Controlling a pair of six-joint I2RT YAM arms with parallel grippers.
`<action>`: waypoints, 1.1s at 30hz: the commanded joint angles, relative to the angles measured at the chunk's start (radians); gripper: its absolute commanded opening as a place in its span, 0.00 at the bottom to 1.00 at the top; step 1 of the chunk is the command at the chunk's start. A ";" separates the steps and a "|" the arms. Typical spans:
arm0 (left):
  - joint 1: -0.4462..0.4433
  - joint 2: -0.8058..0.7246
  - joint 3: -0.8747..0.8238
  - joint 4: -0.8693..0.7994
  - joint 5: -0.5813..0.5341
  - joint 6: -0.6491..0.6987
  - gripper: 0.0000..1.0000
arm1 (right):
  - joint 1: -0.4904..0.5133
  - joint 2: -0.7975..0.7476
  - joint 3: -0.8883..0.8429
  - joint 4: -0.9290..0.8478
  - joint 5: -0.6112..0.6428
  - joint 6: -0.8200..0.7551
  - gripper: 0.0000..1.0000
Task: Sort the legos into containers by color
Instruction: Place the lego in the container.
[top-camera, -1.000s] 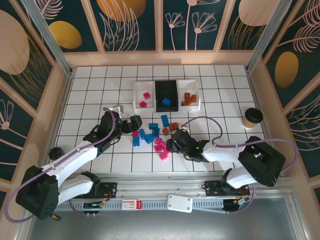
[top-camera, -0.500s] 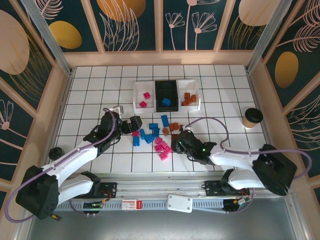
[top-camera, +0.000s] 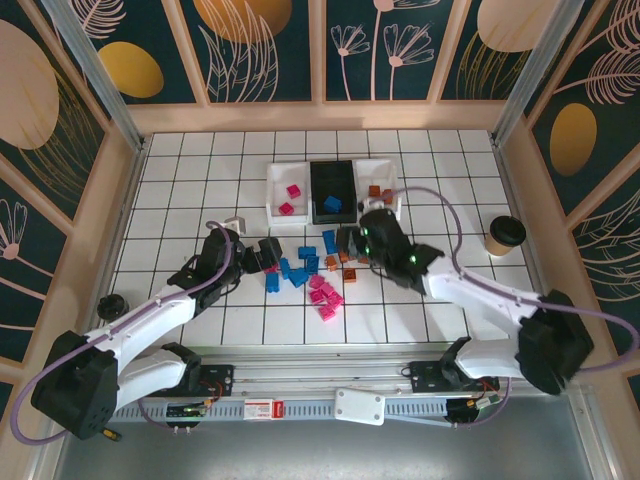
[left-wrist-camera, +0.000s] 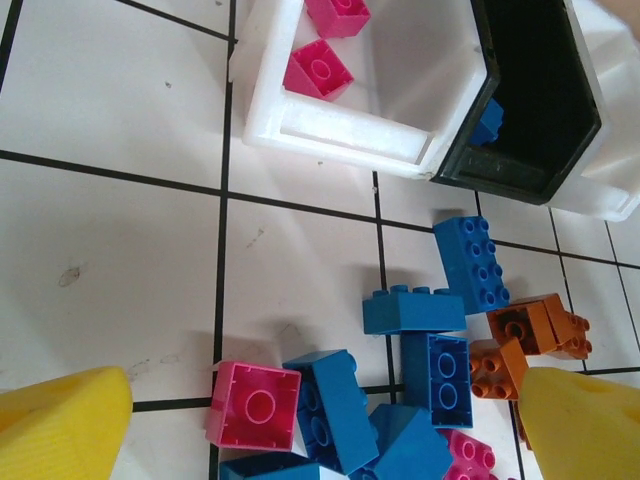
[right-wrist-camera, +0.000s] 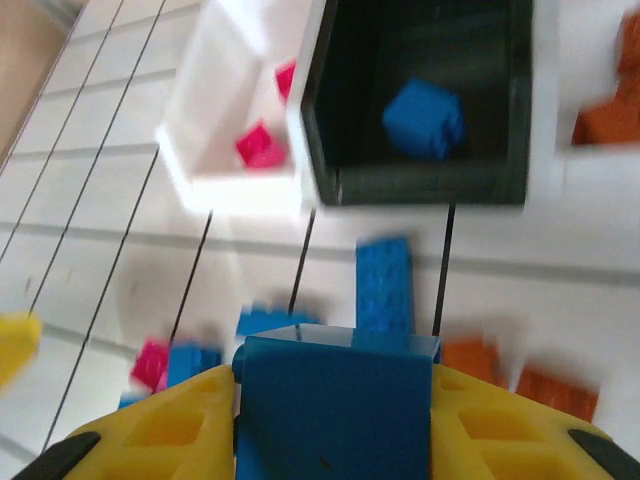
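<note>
The right arm has swung up from the near side of the lego pile (top-camera: 310, 278) over the past second, bringing the right gripper (top-camera: 348, 240) just short of the black tray (top-camera: 332, 166). Its yellow fingers (right-wrist-camera: 160, 430) are clamped on a blue brick (right-wrist-camera: 335, 405), which has a smooth face toward the wrist camera and spans finger to finger. The frame edge cuts off its length, so its long axis cannot be told. On the tiles below, a long blue brick (right-wrist-camera: 383, 285) lies flat with its long axis pointing at the black tray, where a blue cube (right-wrist-camera: 424, 118) sits. The left gripper (top-camera: 270, 250) remains spread wide at the pile's left edge.
</note>
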 joint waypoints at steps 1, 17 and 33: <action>-0.001 -0.027 -0.018 -0.019 0.005 0.011 0.99 | -0.072 0.165 0.151 0.037 -0.031 -0.096 0.26; -0.001 -0.024 -0.040 -0.042 0.041 0.012 0.99 | -0.153 0.733 0.688 -0.102 0.049 -0.066 0.46; -0.173 0.128 -0.029 -0.083 -0.125 0.006 0.80 | -0.114 0.442 0.295 0.119 0.009 0.014 0.66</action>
